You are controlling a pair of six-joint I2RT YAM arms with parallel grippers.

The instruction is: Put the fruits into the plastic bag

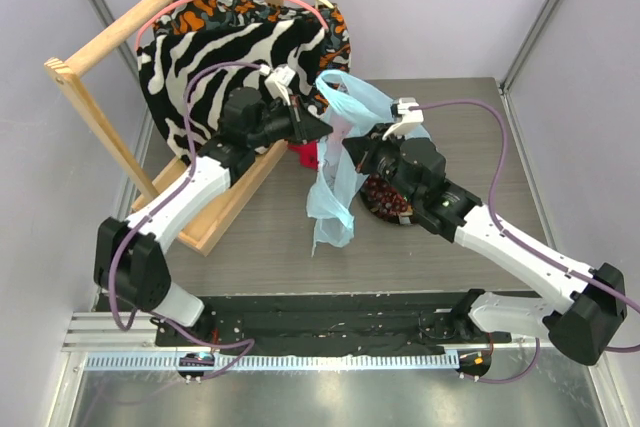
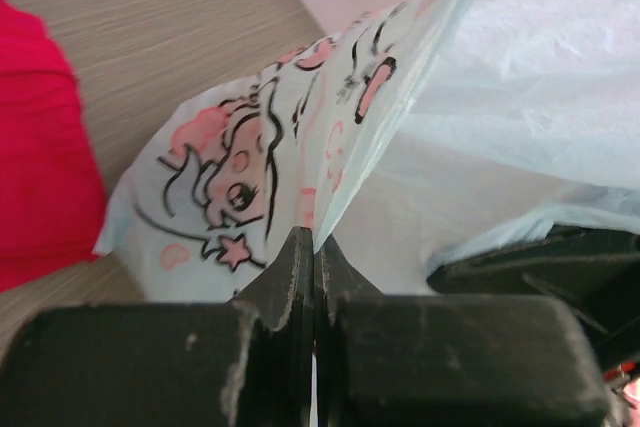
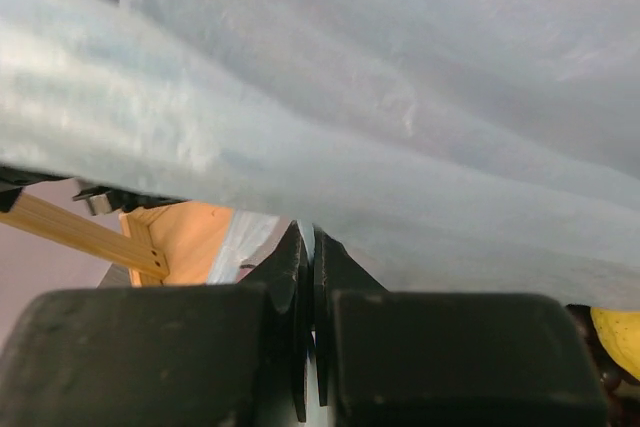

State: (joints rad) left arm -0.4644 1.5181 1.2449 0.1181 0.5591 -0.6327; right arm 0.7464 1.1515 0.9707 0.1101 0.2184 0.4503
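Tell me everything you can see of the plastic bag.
The plastic bag is thin, translucent light-blue film, crinkled, printed with a cartoon girl, a star and pink shapes. Its top is held up while its loose lower end droops toward the table. The left gripper and right gripper each pinch its film from opposite sides, jaws shut.

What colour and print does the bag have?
The bag: light blue, pink-and-black cartoon girl; left wrist view.
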